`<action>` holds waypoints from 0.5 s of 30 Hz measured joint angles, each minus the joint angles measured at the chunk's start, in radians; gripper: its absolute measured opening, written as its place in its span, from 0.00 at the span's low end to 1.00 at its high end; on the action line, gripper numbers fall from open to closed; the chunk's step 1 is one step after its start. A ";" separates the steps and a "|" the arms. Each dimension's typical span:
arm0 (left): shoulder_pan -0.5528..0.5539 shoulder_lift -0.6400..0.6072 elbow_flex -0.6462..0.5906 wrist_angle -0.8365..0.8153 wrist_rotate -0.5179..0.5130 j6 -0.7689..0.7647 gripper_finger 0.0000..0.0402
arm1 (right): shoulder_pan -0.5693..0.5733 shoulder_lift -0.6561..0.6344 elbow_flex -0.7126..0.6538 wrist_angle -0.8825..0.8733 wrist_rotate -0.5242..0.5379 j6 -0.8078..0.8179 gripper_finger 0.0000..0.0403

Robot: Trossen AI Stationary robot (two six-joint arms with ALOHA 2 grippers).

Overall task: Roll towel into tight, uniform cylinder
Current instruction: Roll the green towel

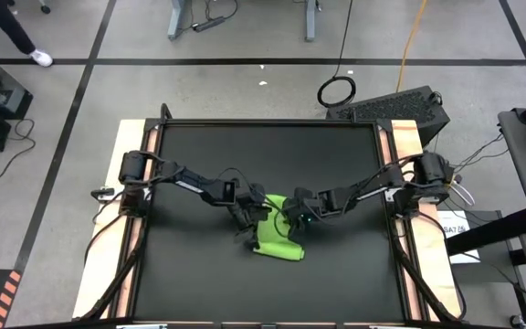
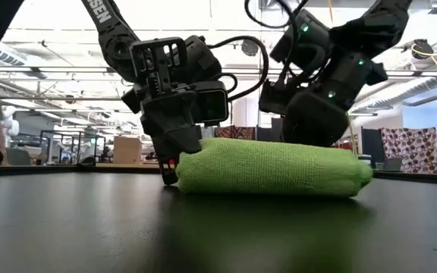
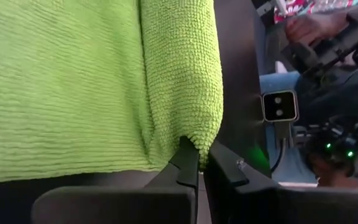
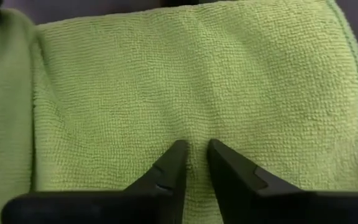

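Just below the middle of the high view the towel (image 1: 277,239) lies partly rolled on the black table (image 1: 199,283), the left gripper (image 3: 199,163) pinching its corner and the right gripper (image 4: 191,158) narrowed, pressing into its top, so the roll looks underway and next wants even tucking.

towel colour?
Bright lime green towel, plain, no pattern; clearest in the right wrist view.
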 joint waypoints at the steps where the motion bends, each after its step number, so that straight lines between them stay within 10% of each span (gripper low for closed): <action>1: 0.009 0.000 0.000 0.000 0.007 -0.005 0.03 | -0.015 0.000 0.000 -0.002 0.000 -0.015 0.15; 15: 0.199 0.005 -0.001 -0.016 0.039 -0.070 0.03 | -0.236 0.000 0.000 -0.023 -0.052 -0.174 0.12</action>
